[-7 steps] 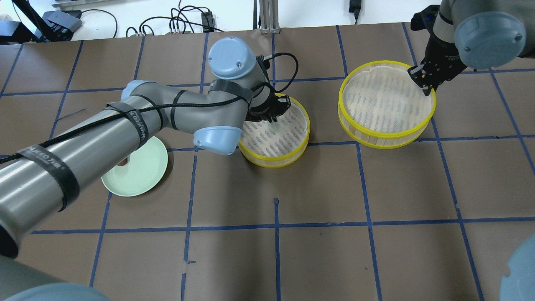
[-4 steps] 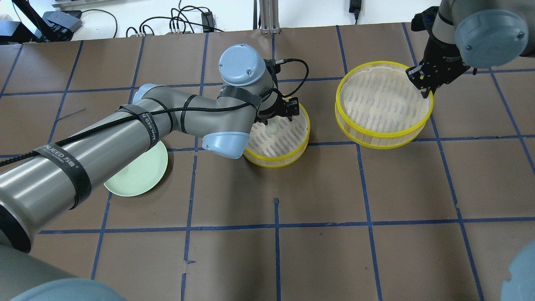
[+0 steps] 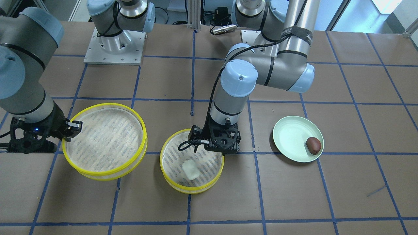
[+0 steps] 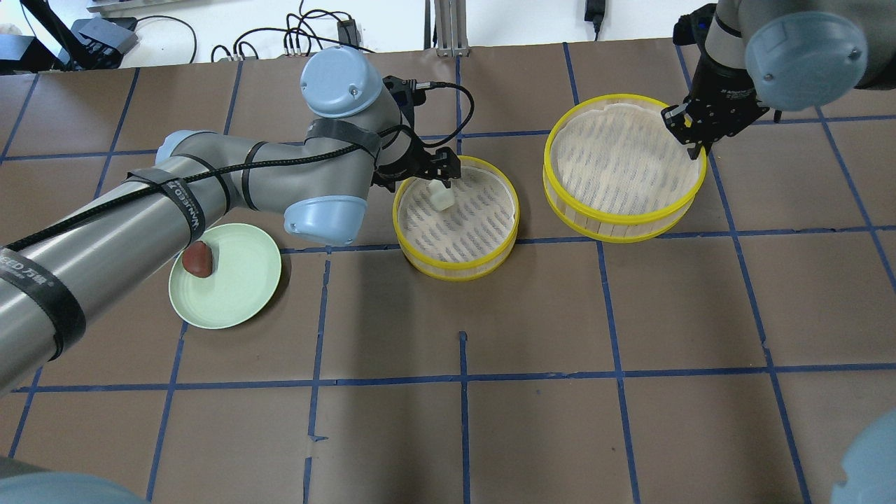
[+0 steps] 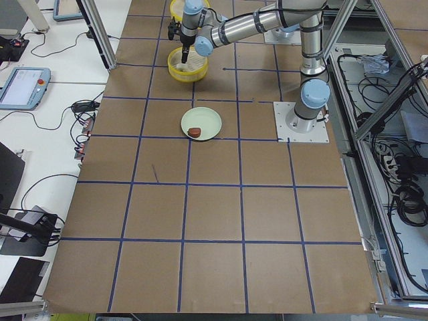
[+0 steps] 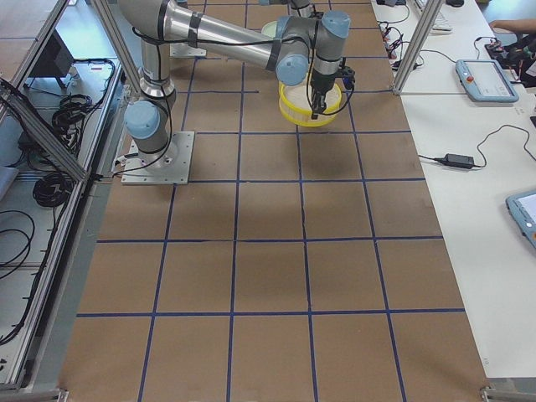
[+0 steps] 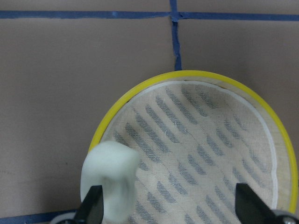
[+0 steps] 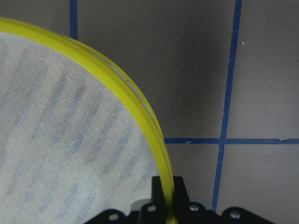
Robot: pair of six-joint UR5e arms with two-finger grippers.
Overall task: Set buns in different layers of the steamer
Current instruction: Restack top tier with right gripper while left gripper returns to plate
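The white bun (image 4: pixel 441 199) is falling into the left steamer layer (image 4: pixel 455 273), near its rim, and also shows in the left wrist view (image 7: pixel 110 179). My left gripper (image 4: pixel 439 178) hangs open just above it, with one finger (image 7: pixel 91 205) beside the bun. The reddish-brown bun (image 4: pixel 198 259) lies on the pale green plate (image 4: pixel 238 301). My right gripper (image 4: pixel 693 143) is shut on the yellow rim of the second steamer layer (image 4: pixel 616 234), which is empty and is held high above the table. That rim (image 8: pixel 140 112) runs between the right fingers.
The two steamer layers appear side by side with a narrow gap between them. My left arm (image 4: pixel 210 189) stretches over the plate's far side. Cables lie beyond the table's far edge (image 4: pixel 280 42).
My left gripper has let go of the white bun and drawn back toward the layer's left rim. My right gripper has carried the second layer slightly left and away.
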